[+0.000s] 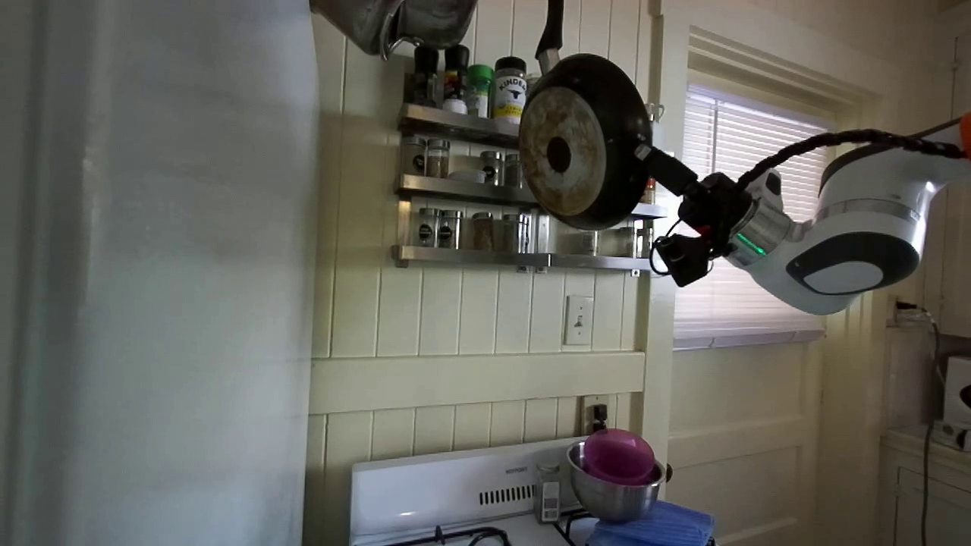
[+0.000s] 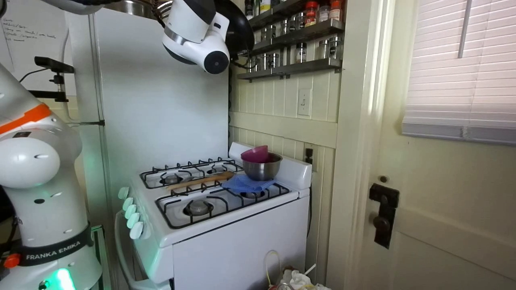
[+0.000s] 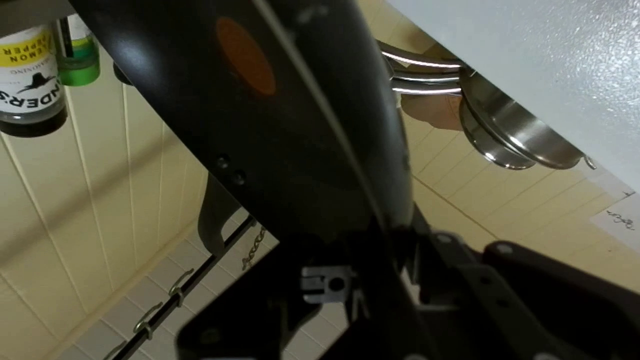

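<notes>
The frying pan [image 1: 586, 142] I watched remotely showed smooth, glossy dark sides [image 1: 628, 152] and a blotched, matt base [image 1: 563, 153]; the mixing bowl [image 1: 616, 500] looked shiny metal, the pink bowl [image 1: 618, 456] smooth plastic, the blue cloth [image 2: 246, 183] matt, the long utensil [image 2: 201, 181] wood.

Home kitchen: gas stove [image 2: 234, 237], tall white fridge [image 2: 161, 96], spice jars [image 1: 510, 92] on metal wall shelves [image 1: 470, 257], steel bowl [image 2: 262, 172], frying pan [image 1: 580, 144].

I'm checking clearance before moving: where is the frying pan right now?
In an exterior view, the frying pan is above and right of centre, its rim clamped in the gripper, in front of part of the metal spice shelves.
</notes>
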Robot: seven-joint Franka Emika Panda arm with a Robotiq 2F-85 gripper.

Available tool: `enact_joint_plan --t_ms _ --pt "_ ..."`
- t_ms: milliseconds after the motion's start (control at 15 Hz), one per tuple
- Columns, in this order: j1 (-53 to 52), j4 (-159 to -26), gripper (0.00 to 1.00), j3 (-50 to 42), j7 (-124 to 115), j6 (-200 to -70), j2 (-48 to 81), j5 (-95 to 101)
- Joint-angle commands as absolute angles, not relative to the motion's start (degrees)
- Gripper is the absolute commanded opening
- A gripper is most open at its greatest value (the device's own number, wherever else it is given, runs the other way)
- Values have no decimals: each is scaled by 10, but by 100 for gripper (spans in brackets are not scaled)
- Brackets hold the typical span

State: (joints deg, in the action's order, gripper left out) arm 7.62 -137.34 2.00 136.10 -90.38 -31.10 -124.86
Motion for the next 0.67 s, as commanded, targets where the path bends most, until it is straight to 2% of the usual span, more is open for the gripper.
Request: enact_joint_plan --t_ms 0,600 --pt "67 -1378 2 10 1321 -894 -336 -1245" --pt "63 -1351 2 22 1268 -914 -375 -1268"
